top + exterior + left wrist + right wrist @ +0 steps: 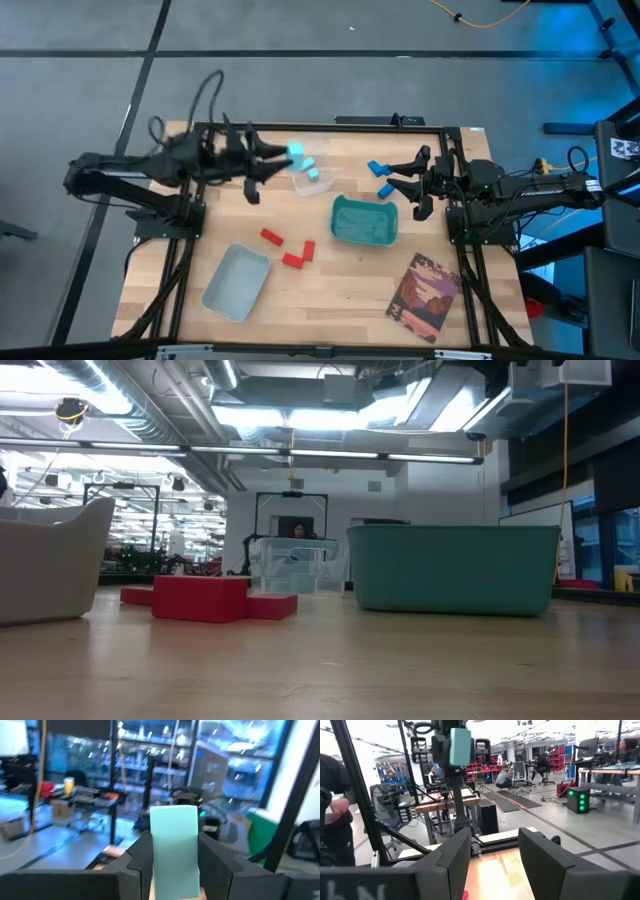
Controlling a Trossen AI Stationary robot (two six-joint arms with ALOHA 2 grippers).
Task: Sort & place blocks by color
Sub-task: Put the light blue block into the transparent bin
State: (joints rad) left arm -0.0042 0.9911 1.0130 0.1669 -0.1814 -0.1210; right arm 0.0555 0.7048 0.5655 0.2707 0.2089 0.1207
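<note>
Cyan block (pixel 173 851) clamped between left fingers (pixel 139 860) (raised above table (pixel 330 290))

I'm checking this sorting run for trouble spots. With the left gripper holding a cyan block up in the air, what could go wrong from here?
The left gripper holds the light cyan block raised above the table, with much of it standing clear of the fingers; it might slip and drop. The clear container below is small, so a release could miss it.
</note>
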